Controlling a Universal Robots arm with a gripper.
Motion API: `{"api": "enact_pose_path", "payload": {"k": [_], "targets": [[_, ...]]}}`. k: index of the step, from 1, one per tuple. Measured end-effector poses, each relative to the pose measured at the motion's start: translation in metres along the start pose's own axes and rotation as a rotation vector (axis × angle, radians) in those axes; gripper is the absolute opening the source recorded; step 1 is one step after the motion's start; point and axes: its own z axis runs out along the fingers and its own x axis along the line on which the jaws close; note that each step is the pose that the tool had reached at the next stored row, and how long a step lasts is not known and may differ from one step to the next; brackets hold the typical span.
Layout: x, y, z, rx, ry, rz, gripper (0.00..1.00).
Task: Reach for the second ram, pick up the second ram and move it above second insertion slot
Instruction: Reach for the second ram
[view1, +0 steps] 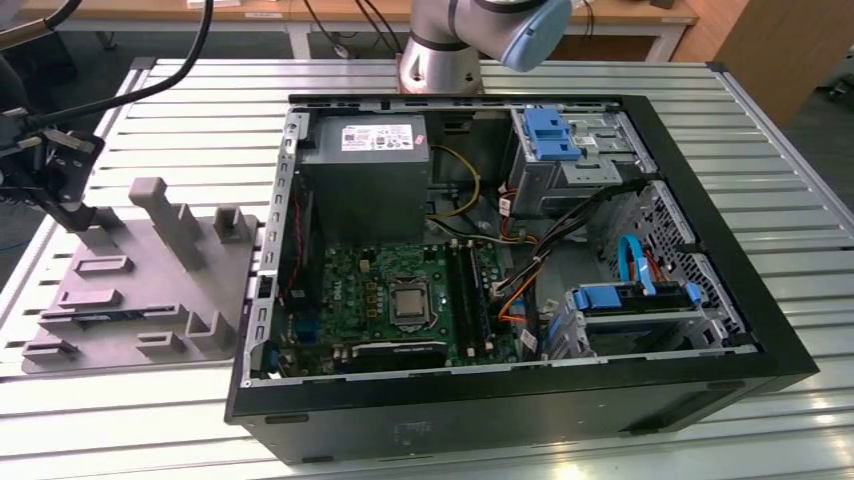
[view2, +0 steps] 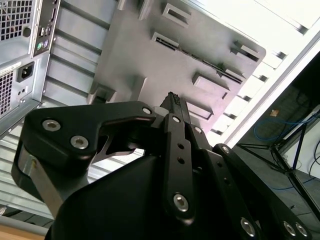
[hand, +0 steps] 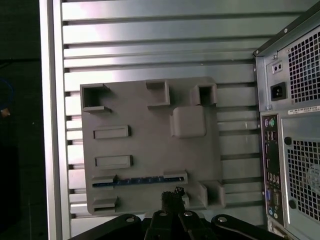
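The second ram (hand: 140, 181) stands on edge in a slot of the grey holder block (hand: 150, 140), showing as a thin dark blue-green strip. In the exterior view the second ram (view1: 114, 314) sits near the block's front, at the exterior view's left. My gripper (view1: 74, 210) hangs over the far part of that block, apart from the ram. In both wrist views its black fingertips (hand: 172, 196) (view2: 172, 100) are pressed together with nothing between them. The insertion slots (view1: 467, 285) run as dark strips on the green motherboard inside the open computer case.
The open computer case (view1: 747, 330) fills the middle of the slatted metal table (view1: 200, 110), with power supply, drive cages and cables inside. Its rear panel (hand: 295, 125) stands close beside the holder block. The table edge (hand: 50, 125) lies on the block's other side.
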Motion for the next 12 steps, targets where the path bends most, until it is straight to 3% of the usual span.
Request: {"api": "enact_pose_path", "payload": {"k": [7, 12], "targets": [[0.0052, -0.0017, 0.0093, 0.0, 0.0001, 0.0, 0.11], [0.0129, -0.0026, 0.0155, -0.0001, -0.0001, 0.0, 0.11]]}}
